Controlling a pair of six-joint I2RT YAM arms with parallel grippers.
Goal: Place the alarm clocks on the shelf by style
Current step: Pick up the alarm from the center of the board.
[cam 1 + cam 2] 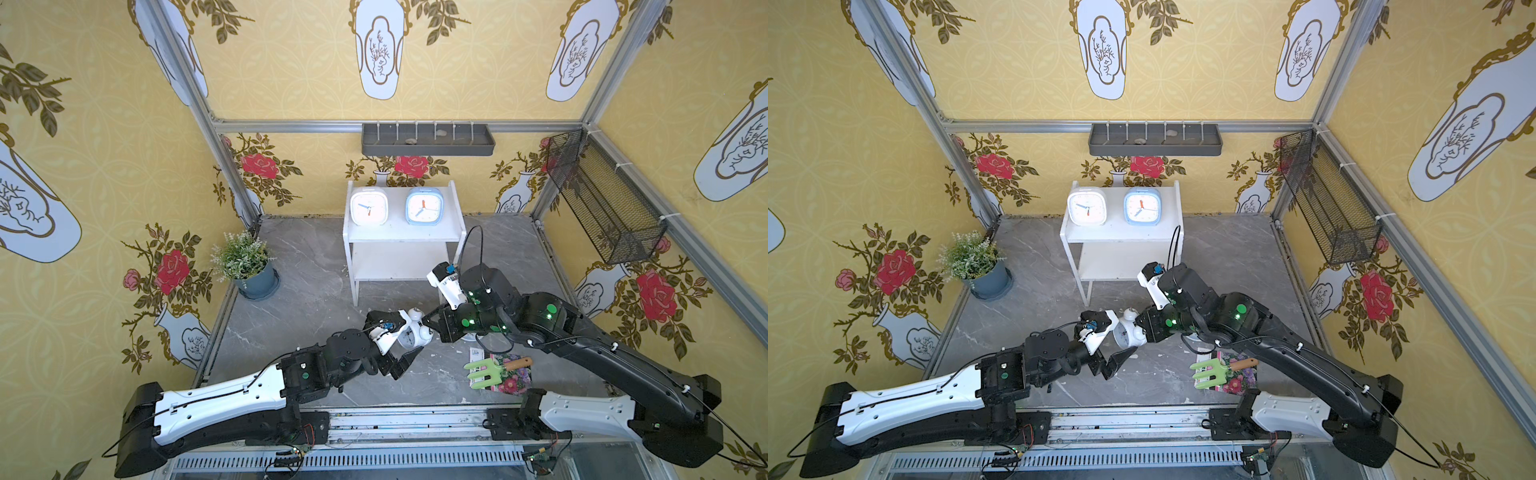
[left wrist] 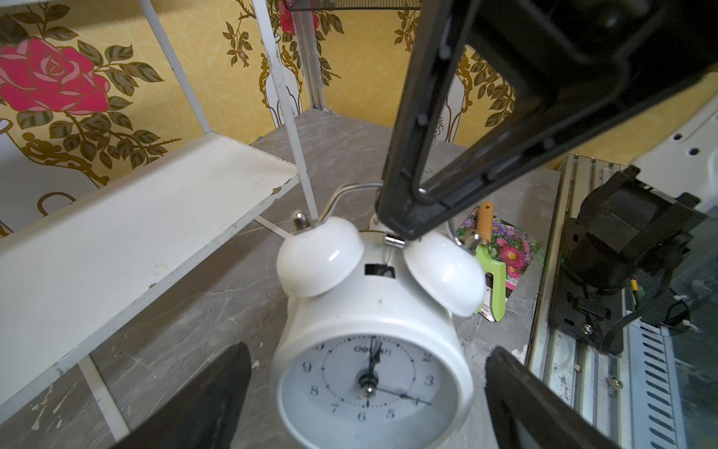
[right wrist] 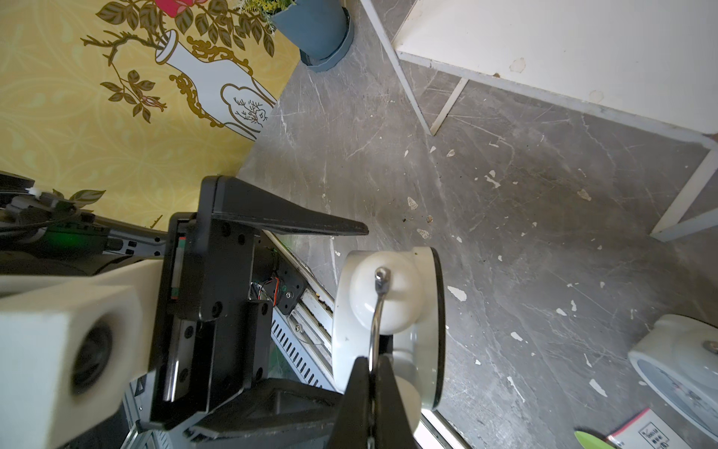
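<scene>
Though both top views mostly bury it under the right arm (image 1: 582, 332), I note the right wrist view shows the second twin-bell clock (image 3: 676, 365) lying on the surface (image 3: 505, 194), and the right claw (image 3: 375, 365) pinched onto the wire handle (image 3: 373, 322) of the first twin-bell clock (image 2: 369, 311) before the shelf (image 1: 399, 239), left claw (image 2: 369, 392) spread wide either side of it.

Twin-bell clock (image 2: 373, 350), dial: Arabic hour numerals are printed, of which 2, 3 and 5 to 9 can be read. A brand word under twelve is crossed by the hands and only partly legible.
Seed packet (image 3: 656, 433), white label: small print, illegible.
</scene>
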